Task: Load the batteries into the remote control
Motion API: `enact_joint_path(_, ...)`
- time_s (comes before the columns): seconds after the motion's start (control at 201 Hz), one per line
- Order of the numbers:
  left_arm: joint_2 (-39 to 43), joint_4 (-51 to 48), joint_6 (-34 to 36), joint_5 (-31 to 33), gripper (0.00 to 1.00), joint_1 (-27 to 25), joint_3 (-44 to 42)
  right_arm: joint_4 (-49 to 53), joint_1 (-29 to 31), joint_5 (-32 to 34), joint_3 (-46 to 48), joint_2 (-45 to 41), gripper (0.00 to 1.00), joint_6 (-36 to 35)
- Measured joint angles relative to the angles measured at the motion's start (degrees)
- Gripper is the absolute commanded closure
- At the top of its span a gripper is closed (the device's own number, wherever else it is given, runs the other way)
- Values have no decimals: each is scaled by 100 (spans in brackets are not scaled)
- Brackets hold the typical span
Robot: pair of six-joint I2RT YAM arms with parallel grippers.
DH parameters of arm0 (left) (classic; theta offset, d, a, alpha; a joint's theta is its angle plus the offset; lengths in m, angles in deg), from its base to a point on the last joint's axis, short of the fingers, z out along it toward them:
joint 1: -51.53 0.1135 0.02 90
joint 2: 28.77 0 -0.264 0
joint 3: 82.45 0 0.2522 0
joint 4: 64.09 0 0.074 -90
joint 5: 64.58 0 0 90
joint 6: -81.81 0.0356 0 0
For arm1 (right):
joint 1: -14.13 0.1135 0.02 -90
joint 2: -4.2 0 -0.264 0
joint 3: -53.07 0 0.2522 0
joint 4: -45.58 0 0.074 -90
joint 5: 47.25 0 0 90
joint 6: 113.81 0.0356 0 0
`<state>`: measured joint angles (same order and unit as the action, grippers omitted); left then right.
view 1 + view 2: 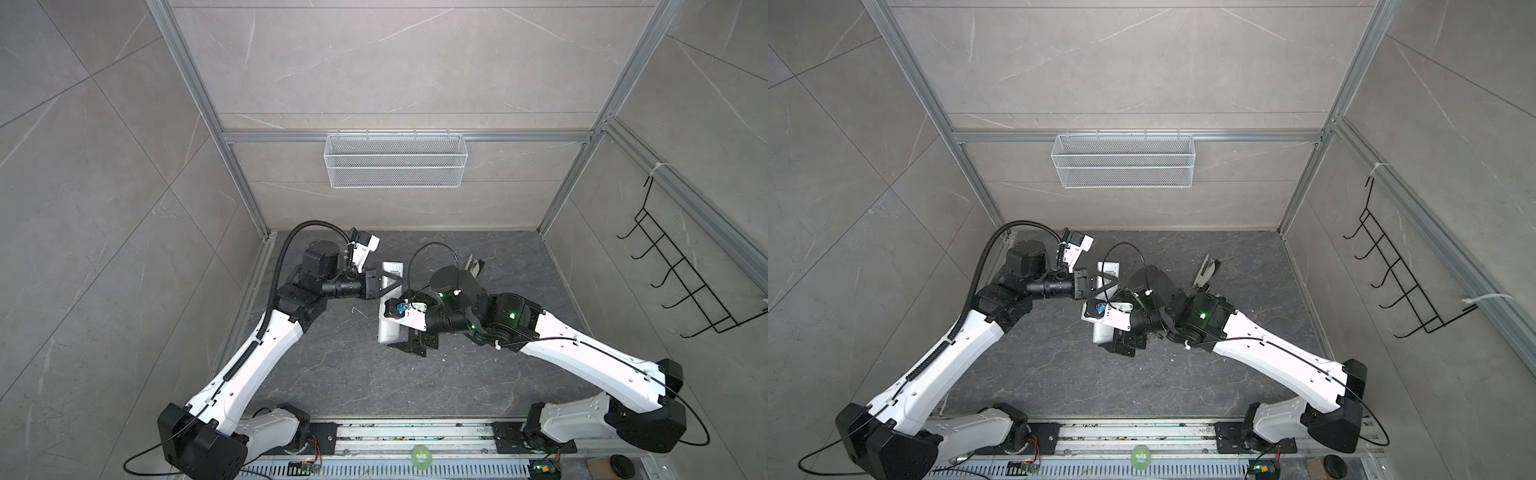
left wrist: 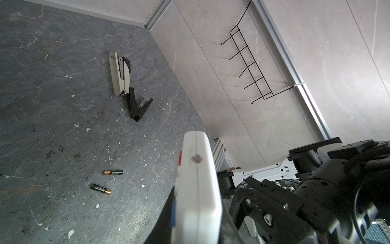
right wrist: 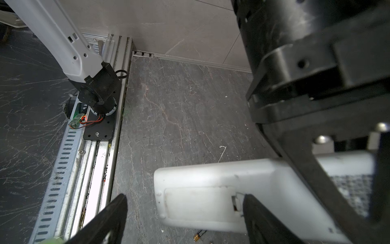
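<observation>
The remote control (image 1: 392,269) is a slim white bar lifted off the floor, and my left gripper (image 1: 394,286) is shut on it nearer its far end. The left wrist view shows the remote control (image 2: 196,179) edge-on, with the left gripper (image 2: 196,229) clamped across it. Its plain back and battery cover (image 3: 198,198) face the right wrist camera. My right gripper (image 3: 185,219) is open; one finger (image 3: 259,217) sits at the cover's latch and the other finger (image 3: 109,219) stands off past the remote's end. Two batteries (image 2: 113,172) (image 2: 100,188) lie on the floor. One battery (image 3: 199,234) peeks out under the remote.
A grey-and-black stapler (image 1: 473,266) lies open on the dark stone floor (image 1: 332,374) behind the right arm. A white mesh basket (image 1: 395,162) hangs on the back wall and a black wire hook rack (image 1: 681,282) on the right wall. White specks dot the floor.
</observation>
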<state>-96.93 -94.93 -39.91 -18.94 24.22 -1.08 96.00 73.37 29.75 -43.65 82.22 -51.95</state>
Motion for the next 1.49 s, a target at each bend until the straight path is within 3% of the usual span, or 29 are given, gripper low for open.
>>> enact_joint_path(0.289,0,70,-87,22,100,44,-11,-4,105,315,-39,68,14,-63)
enact_joint_path(0.563,0,83,-181,13,100,94,-85,0,188,546,-63,151,21,-107)
enact_joint_path(0.966,0,74,-221,-9,100,140,-177,39,264,656,-63,247,19,-105)
enact_joint_path(1.27,0,-11,-236,-55,100,203,-269,15,313,857,-63,337,39,-105)
enact_joint_path(1.494,0,-101,-254,-129,100,251,-273,13,315,857,-63,330,45,-103)
